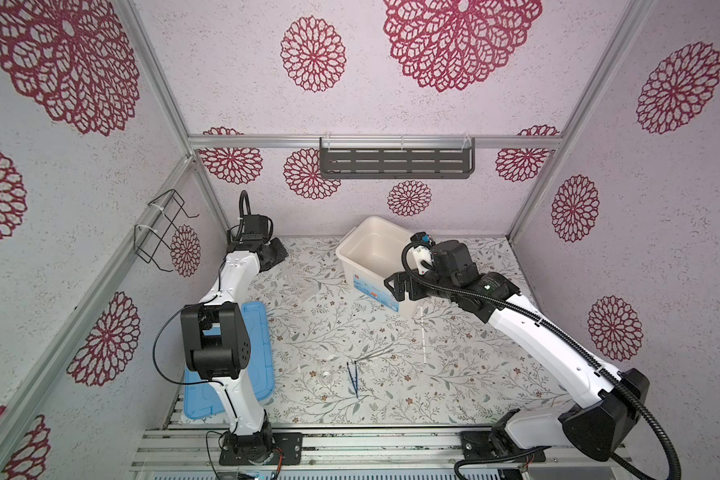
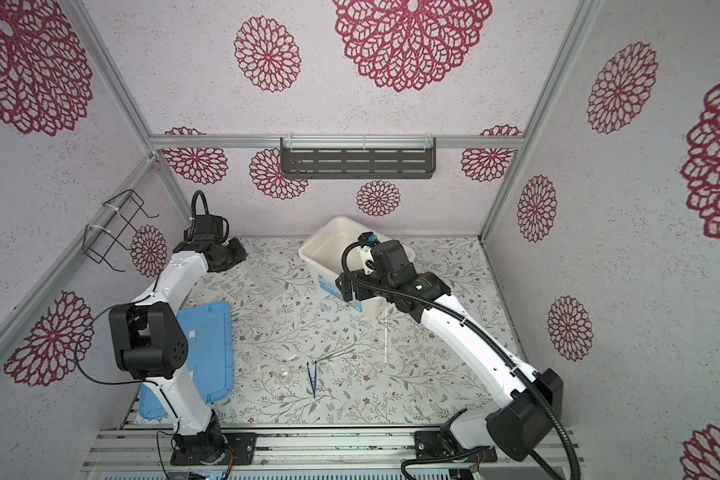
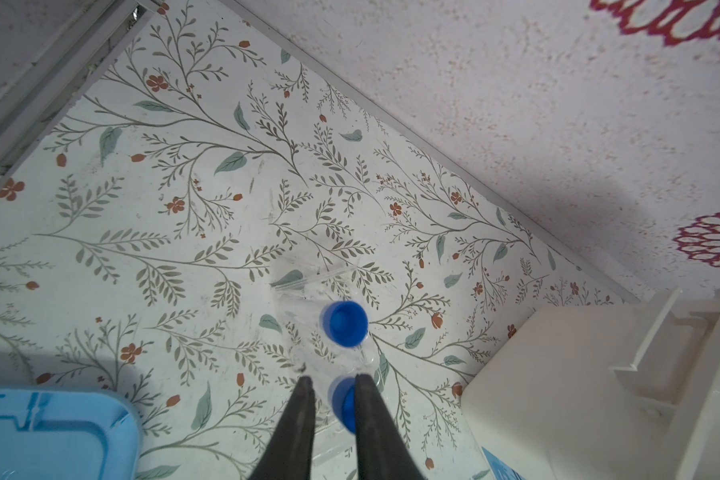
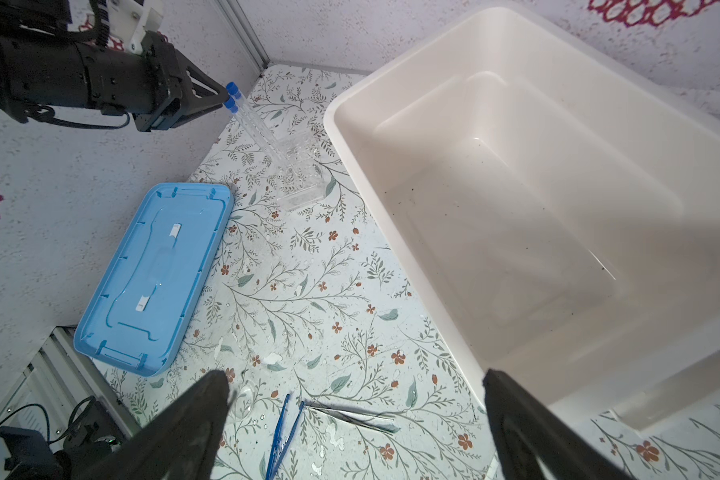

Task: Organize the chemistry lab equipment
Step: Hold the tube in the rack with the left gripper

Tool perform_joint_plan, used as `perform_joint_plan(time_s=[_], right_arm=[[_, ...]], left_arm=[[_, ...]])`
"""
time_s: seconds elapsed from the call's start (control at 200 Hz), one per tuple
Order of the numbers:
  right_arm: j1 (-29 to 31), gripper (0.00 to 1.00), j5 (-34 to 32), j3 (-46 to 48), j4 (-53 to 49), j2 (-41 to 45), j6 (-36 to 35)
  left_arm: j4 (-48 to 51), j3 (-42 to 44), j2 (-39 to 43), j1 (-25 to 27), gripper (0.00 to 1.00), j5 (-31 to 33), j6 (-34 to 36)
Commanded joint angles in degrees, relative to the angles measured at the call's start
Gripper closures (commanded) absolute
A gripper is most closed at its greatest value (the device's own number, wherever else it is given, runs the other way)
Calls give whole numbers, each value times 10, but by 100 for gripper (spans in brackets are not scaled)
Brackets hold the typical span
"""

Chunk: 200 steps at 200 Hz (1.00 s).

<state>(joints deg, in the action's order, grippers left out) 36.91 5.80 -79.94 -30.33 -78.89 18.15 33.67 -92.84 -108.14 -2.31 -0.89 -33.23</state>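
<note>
Chemistry lab equipment is lying loose across the floral table (image 1: pixel 454 386), and the step in hand appears to be drawing a capped tube out of its stand.

The white tub (image 4: pixel 516 208) is sitting empty at the back, and the light-blue lid (image 4: pixel 154 282) is lying flat near the left arm's base. The right gripper (image 4: pixel 356 376) is hanging spread wide above the tub's near rim, carrying nothing.

The left gripper (image 3: pixel 333 380) is reaching the clear rack (image 4: pixel 296 174), where the two tubes (image 4: pixel 252 120) are standing side by side. Its jaws are drawn narrow around the nearer blue cap (image 3: pixel 346 409). One finger is overlapping the cap while a sliver of gap is showing at the other, so I cannot tell whether the pinch is made.

To do this well, it should be squeezing squarely just under that cap. It should then be lifting straight along the tube's axis, so the light rack is not dragging or tipping and the second cap (image 3: pixel 345 323) is not getting knocked.

Nearer the front, the thin white rod (image 1: pixel 423 336), dark blue tweezers (image 4: pixel 281 436), silvery tool (image 4: pixel 350 417) and a small clear vessel (image 1: pixel 327 376) are waiting on the table.
</note>
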Motion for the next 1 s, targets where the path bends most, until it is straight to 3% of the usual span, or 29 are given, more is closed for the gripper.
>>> perform_joint_plan(time_s=[0.0, 0.996], right_arm=[[-3, 1, -9, -8, 13, 17, 9], [-3, 1, -16, 5, 12, 28, 11]], left_arm=[[-1, 11, -11, -1, 79, -9, -4], [0, 29, -27, 11, 79, -19, -7]])
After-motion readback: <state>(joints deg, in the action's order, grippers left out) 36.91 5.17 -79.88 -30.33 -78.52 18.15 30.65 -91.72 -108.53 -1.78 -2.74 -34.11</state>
